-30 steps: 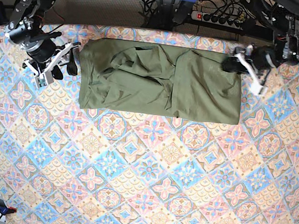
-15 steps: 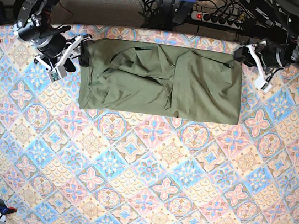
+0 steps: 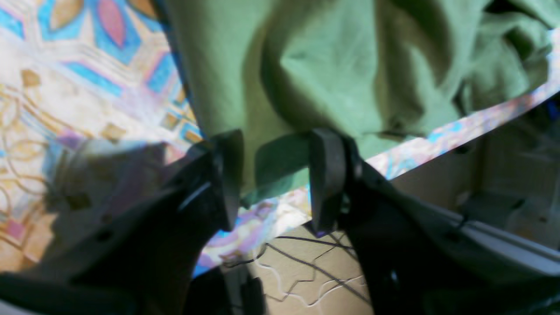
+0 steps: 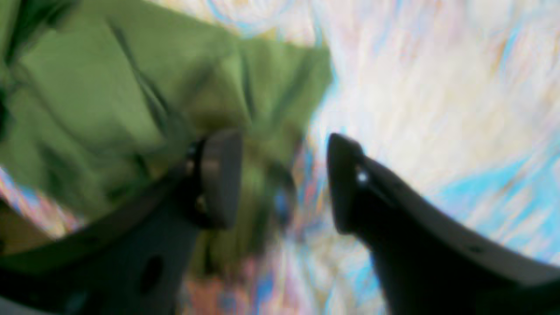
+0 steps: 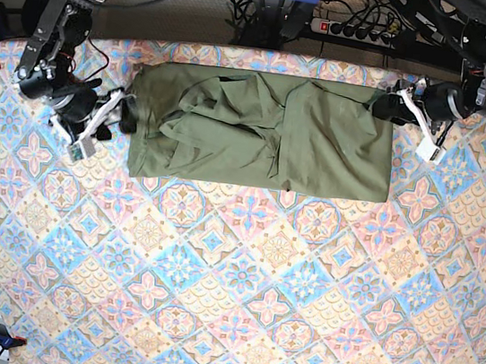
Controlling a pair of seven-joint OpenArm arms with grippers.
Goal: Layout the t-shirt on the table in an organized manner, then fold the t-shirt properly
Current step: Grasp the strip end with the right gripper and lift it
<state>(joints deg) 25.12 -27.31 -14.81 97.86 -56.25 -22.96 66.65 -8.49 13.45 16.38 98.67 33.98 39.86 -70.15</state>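
Patterned table [image 5: 238, 281] is covered at its far edge by the t-shirt [image 5: 268, 131], roughly rectangular but rumpled. Left jaws [image 3: 275, 175] are parted around one corner; right jaws [image 4: 284, 179] are spread beside the opposite edge. Smoothing and folding remain.

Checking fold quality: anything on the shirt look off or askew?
Yes. The t-shirt lies as a rough rectangle on the table, but its half toward the right gripper is bunched and creased, while the other half is smoother.
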